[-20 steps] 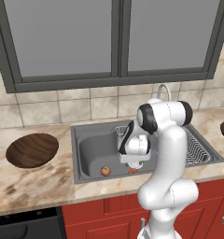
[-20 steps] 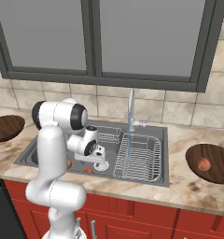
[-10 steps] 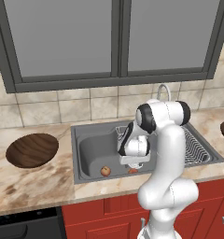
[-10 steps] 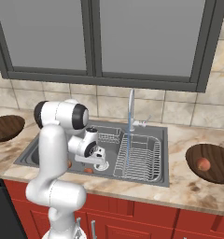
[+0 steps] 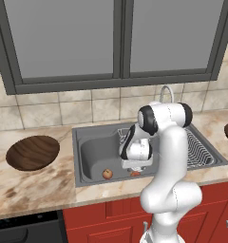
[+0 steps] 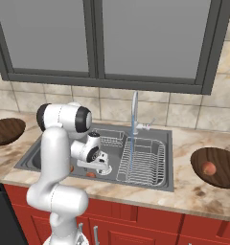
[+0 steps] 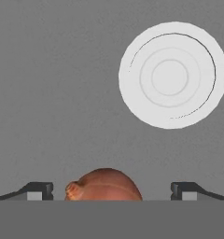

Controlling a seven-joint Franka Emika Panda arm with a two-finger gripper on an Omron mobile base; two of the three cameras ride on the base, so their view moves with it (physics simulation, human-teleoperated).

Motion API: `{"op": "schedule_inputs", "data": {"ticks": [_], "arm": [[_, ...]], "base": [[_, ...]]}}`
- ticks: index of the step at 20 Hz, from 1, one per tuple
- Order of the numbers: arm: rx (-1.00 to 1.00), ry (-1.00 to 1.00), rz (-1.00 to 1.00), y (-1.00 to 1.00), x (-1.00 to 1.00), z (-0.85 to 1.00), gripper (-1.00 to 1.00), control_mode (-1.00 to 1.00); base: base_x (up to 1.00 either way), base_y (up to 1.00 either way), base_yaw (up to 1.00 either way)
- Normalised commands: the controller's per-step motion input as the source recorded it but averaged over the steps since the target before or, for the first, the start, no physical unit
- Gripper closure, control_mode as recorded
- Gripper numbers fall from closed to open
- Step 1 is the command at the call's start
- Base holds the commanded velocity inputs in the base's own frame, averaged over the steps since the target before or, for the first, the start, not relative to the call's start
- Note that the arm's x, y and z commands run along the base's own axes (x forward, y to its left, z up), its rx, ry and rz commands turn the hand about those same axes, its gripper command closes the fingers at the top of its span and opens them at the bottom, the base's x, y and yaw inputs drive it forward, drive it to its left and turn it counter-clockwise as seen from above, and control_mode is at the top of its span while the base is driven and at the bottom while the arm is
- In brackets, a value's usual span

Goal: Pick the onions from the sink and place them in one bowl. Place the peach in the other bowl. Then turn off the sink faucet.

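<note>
**Viewer:** Sink (image 5: 92,161) scene, please. Where are the onions, and what is the claw doing?

**Describer:** White robot arm reaching down into the grey steel basin. The claw (image 7: 111,190) hangs low over one onion (image 7: 104,186); in the hand view its two dark fingertips (image 7: 39,190) stand wide apart, one on each side of the bulb, touching nothing. So the claw is spread and holds nothing. The peach lies on the basin floor just left of the arm in the left base view. The white drain (image 7: 172,74) sits further along the floor. A second onion already rests in the wooden bowl (image 6: 227,178) on the worktop (image 6: 193,196) to the right; another wooden bowl (image 5: 33,153) sits on the left. Water runs from the faucet (image 6: 134,112).

**Viewer:** How should the grasp go?

**Describer:** My judgement: lower a little more so the tips pass the widest part of the bulb, keep it centred, then squeeze gently, since a round onion can roll away.

**Viewer:** Which way does it point?

**Describer:** It lies on its side; a small knobbed end faces the left fingertip, so its long axis seems to run roughly along the closing line.
</note>
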Motion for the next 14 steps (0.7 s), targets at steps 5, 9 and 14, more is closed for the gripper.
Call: {"op": "schedule_inputs", "data": {"ticks": [5,9,14], "arm": [[0.0,0.0,0.0,0.0,-0.07,-0.03,-1.0,-1.0],[0.0,0.0,0.0,0.0,-0.11,-0.03,-1.0,-1.0],[0.0,0.0,0.0,0.0,-0.11,-0.05,-1.0,-1.0]], "base": [[0.0,0.0,0.0],[0.0,0.0,0.0],[0.0,0.0,0.0]]}}
